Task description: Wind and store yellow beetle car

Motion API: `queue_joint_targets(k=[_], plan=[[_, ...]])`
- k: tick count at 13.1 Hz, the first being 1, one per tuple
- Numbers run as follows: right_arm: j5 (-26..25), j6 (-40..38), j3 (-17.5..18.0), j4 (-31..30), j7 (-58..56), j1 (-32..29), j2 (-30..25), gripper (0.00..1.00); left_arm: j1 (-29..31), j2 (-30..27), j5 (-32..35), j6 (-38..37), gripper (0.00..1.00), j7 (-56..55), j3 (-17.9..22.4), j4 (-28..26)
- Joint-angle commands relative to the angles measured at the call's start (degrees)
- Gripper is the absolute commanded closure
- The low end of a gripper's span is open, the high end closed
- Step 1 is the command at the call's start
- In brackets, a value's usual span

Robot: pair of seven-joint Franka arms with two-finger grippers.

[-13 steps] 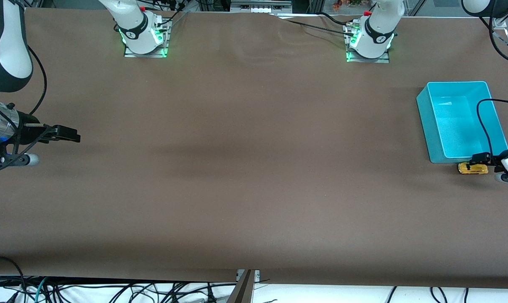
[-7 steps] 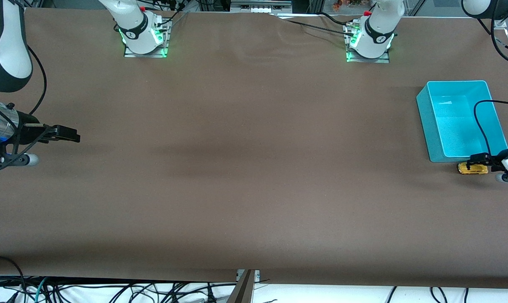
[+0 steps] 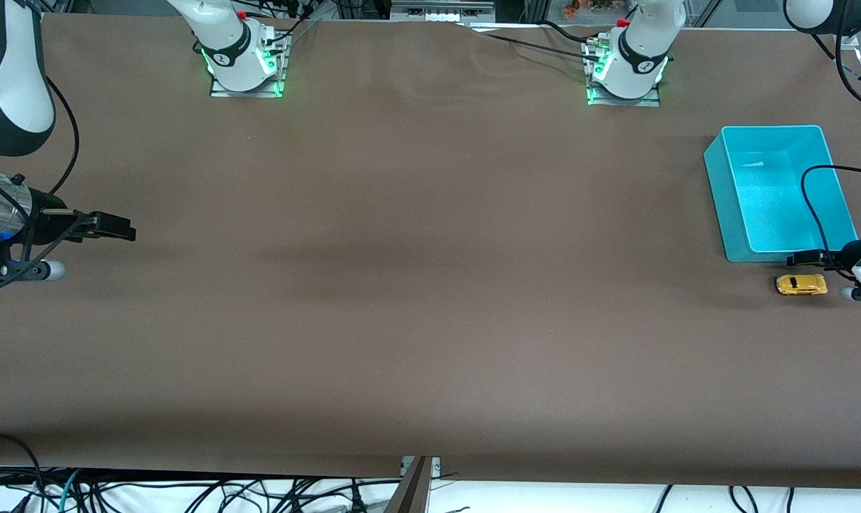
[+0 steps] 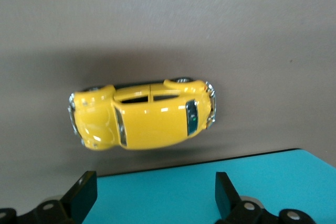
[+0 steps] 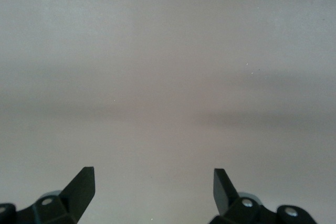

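The yellow beetle car [image 3: 801, 284] stands on its wheels on the brown table, just nearer to the front camera than the teal bin [image 3: 717, 194]. In the left wrist view the car [image 4: 142, 116] lies free, apart from the fingers, and the bin [image 4: 273, 182] fills the space under them. My left gripper [image 3: 805, 258] hangs open over the bin's near rim, beside the car, with nothing in it [image 4: 156, 192]. My right gripper [image 3: 120, 228] waits open over bare table at the right arm's end [image 5: 155, 190].
The bin's inside [image 3: 783, 206] holds nothing. A black cable [image 3: 812, 206] from the left arm loops over the bin. Both arm bases [image 3: 245, 64] [image 3: 626, 71] stand along the table's edge farthest from the front camera.
My left gripper has drawn off the car toward the bin, and the car stays where it was. The bin has slid slightly away from the front camera. The right arm has not moved.
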Motion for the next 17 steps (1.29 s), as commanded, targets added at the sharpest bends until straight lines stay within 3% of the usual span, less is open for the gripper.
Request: queue_joint_targets(k=[1,5,12,15,17], plan=[[-0.5,-1.0,0.1,0.0,0.7,-0.2,-1.0,0.0,-0.7,1.1,-0.3,-2.0,0.01,-3.4,0.4,2.2],[-0.5,-1.0,-0.6,0.0,0.5,-0.2,-1.0,0.0,-2.7,1.1,0.4,-2.0,0.01,-6.3,0.4,5.5],[-0.5,-1.0,-0.6,0.0,0.4,-0.2,-1.0,0.0,-2.0,2.3,-0.2,0.5,0.01,-4.7,0.5,5.0],[-0.5,-1.0,-0.6,0.0,0.4,-0.2,-1.0,0.0,-2.0,3.9,0.1,6.0,0.0,13.3,1.6,5.1],[-0.5,-1.0,-0.6,0.0,0.4,-0.2,-1.0,0.0,-2.0,3.9,0.2,6.1,0.0,17.5,1.6,5.2]])
